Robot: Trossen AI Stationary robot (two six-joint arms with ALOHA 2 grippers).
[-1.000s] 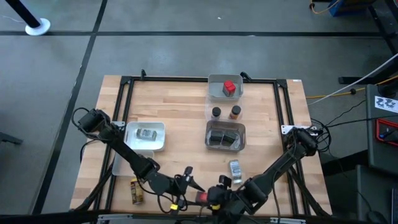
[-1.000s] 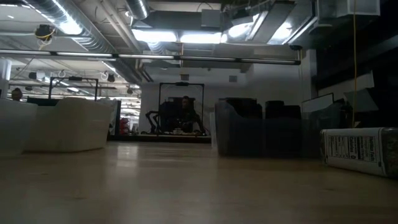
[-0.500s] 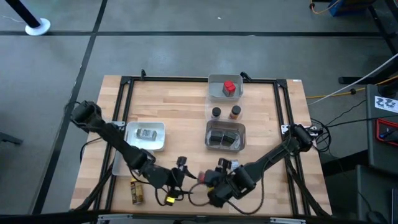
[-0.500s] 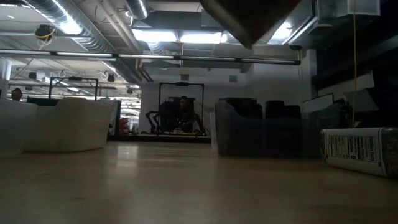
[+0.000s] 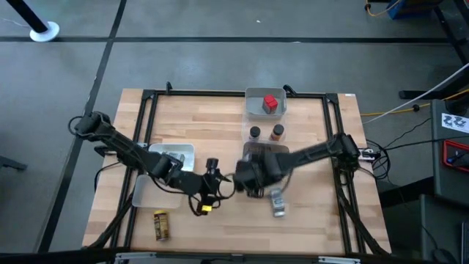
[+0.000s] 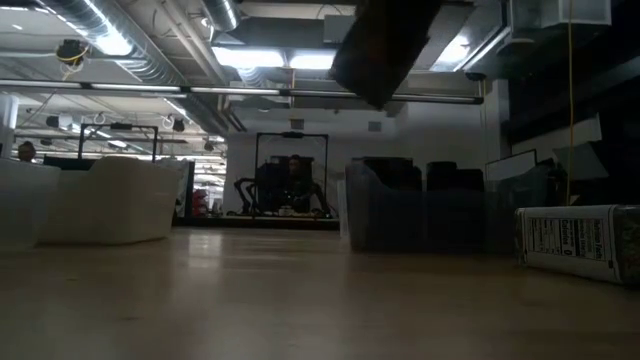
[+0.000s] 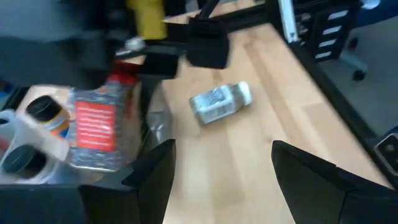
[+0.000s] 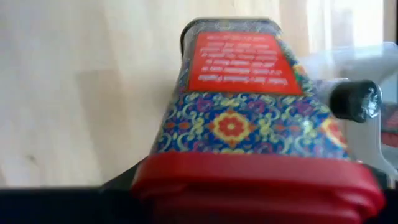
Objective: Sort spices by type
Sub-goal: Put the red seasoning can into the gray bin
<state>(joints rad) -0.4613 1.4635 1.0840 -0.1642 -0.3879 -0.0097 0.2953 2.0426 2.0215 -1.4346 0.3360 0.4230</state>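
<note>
Red-capped spice tin [image 8: 249,112] rides clamped in the right gripper [image 5: 249,178] beside the dark-tin tray [image 5: 278,152]; left gripper [image 5: 214,189] open; silver jar [image 5: 278,202] and yellow jar [image 5: 160,224] unsorted.

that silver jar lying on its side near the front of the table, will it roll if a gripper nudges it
Probably not. The silver jar lies on its side on bare table, and its body looks boxy and flat-sided in the low view, so a sideways nudge may slide it rather than roll it. Its glossy label hints at a slippery grip. It is small, so likely light.
</note>
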